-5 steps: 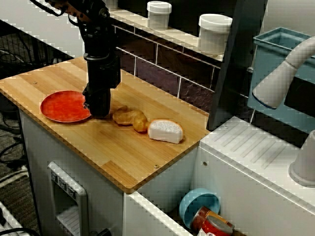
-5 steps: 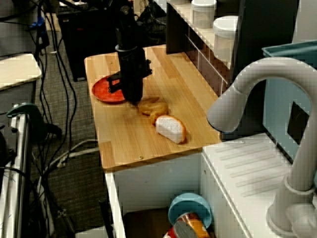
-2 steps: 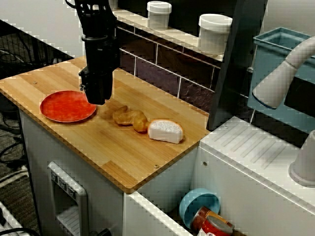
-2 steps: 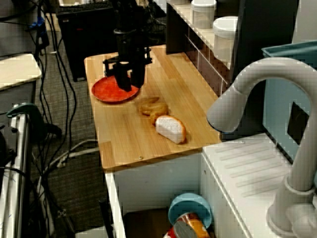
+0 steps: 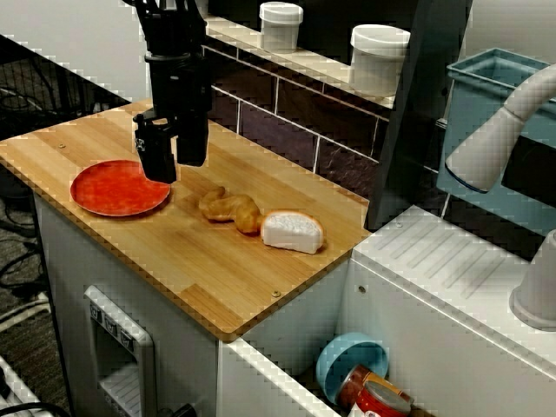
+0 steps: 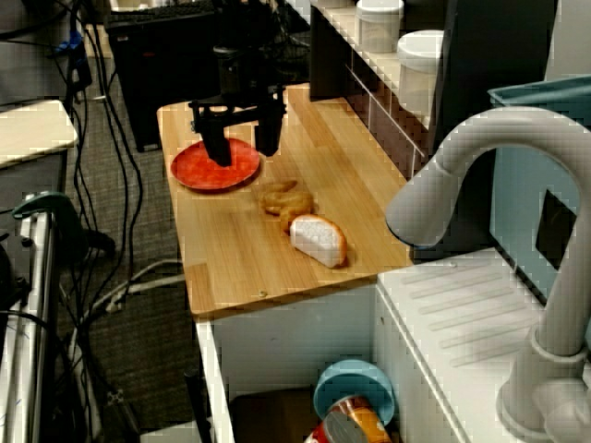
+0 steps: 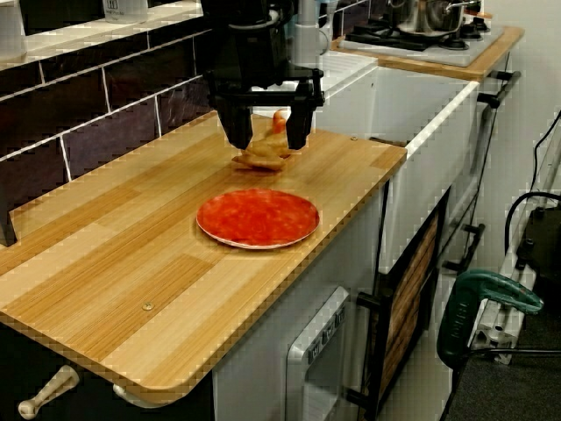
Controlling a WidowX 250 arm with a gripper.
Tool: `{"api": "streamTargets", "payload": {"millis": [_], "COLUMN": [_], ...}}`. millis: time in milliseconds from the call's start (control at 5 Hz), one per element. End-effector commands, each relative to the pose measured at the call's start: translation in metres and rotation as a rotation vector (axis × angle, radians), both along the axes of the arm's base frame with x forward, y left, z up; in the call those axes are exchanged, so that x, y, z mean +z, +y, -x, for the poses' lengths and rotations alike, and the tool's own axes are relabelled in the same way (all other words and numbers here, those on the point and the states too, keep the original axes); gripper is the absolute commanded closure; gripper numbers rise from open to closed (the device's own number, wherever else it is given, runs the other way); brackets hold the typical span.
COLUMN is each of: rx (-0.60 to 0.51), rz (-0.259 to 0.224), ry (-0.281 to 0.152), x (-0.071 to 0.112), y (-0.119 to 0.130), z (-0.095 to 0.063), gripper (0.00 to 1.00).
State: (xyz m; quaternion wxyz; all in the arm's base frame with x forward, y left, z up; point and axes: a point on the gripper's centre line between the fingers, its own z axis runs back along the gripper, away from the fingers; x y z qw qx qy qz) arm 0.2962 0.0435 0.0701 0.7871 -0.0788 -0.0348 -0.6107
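My black gripper [image 5: 176, 169] hangs open and empty above the wooden counter [image 5: 217, 278], over the right rim of a red plate [image 5: 117, 188]. A golden pastry [image 5: 228, 207] lies just right of it, and a white-cut bread piece [image 5: 293, 231] lies past that. In the view past the tap, the gripper [image 6: 242, 152] stands over the plate [image 6: 208, 171], beyond the pastry [image 6: 284, 198] and bread [image 6: 319, 238]. From the counter's end, the gripper [image 7: 267, 140] has its jaws spread wide in front of the pastry [image 7: 263, 156], behind the plate [image 7: 259, 217].
Two white lidded jars [image 5: 281, 24] [image 5: 379, 56] stand on the ledge above the dark tiled wall. A grey tap [image 5: 499, 130] and a blue rack [image 5: 486, 95] are at the right. A blue bowl [image 5: 350, 365] and a can [image 5: 378, 400] lie in the sink.
The gripper rose from the counter beside the plate's right edge, and its fingers spread from shut to open. Plate, pastry and bread stayed put.
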Motion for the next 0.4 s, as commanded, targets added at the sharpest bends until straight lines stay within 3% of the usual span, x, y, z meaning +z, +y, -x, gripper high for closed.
{"api": "streamTargets", "payload": {"millis": [0,200], "rx": [0.156,0.214], "rz": [-0.049,-0.051], "ry": [-0.063,-0.057], "x": [0.024,0.018], "y": [-0.025,-0.038], "z": [-0.002,0.002], "gripper": [0.00,0.00]}}
